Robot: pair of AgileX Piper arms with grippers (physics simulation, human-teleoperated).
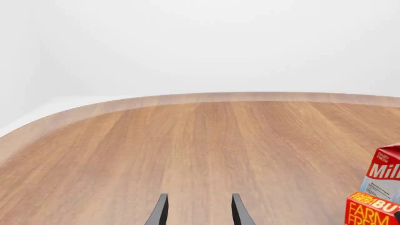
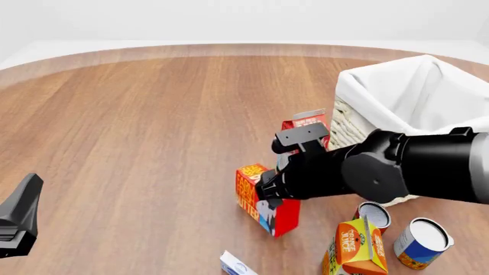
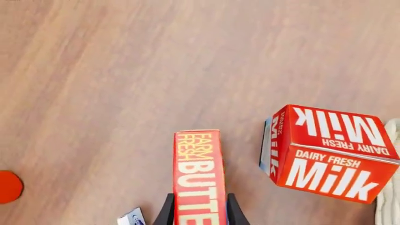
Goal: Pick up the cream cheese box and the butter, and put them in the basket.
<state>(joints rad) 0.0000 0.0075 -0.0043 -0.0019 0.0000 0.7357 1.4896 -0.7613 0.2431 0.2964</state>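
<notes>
Straddling red-orange butter (image 3: 198, 178), "BUTTER" lettering up: right claw (image 3: 198, 216) fingers.

We see our right arm reaching in from the right side of the front view, its thick black forearm stretched leftward across the middle of the table and its wrist bent downward. Our right gripper (image 3: 197, 213) points straight down, and its two dark fingers (image 3: 166, 209) stand parted, one on each side of the butter (image 3: 198, 176), close against its long faces. Our left gripper (image 1: 198, 211) sits low at the left edge of the front view, well apart from the right arm, level with the table, its two thin black fingertips (image 1: 160, 211) spread with nothing between them.
</notes>
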